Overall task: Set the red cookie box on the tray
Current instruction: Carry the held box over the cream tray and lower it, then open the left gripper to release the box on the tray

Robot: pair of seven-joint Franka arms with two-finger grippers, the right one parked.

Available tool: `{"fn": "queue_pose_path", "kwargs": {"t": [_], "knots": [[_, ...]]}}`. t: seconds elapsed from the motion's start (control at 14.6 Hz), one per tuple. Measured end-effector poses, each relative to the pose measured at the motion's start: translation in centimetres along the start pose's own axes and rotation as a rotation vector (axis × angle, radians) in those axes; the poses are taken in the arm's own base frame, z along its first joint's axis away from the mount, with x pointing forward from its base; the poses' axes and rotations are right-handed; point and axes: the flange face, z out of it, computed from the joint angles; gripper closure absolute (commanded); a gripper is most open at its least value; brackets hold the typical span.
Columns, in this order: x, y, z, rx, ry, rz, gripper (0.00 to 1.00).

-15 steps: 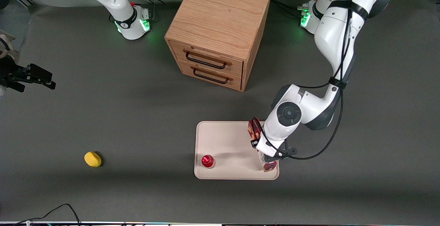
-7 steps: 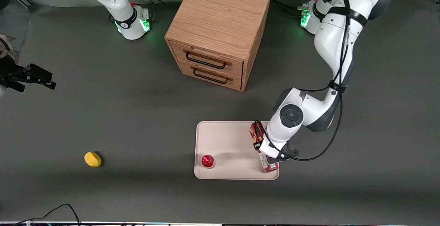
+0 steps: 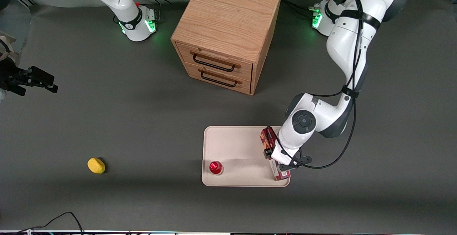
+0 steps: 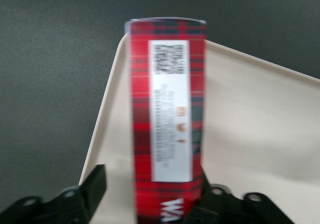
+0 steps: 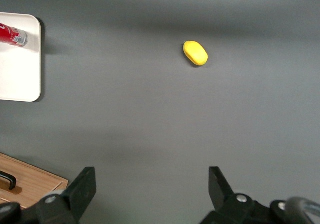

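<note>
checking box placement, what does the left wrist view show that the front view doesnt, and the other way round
Only the left wrist view shows the white printed label running along the red cookie box and its plaid pattern, with one finger standing apart from the box.

Of the two, only the front view shows the wooden cabinet, the yellow object, the red-capped object on the tray and the working arm above the box.

Both show the red cookie box lying along one edge of the tray, with the gripper over it.
</note>
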Motion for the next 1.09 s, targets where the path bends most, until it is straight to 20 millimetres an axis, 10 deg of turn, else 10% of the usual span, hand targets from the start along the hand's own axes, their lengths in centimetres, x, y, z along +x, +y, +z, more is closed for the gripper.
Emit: {"fn": "queue_pose_path", "kwargs": {"t": [0.48, 0.89, 1.09], "knots": [[0.2, 1.0, -4.7, 0.083, -0.100, -0.013, 0.00], [0.2, 1.0, -18.0, 0.162, -0.282, -0.032, 0.00], [0.8, -2.2, -25.7, 0.172, -0.309, 0.084, 0.00]]}}
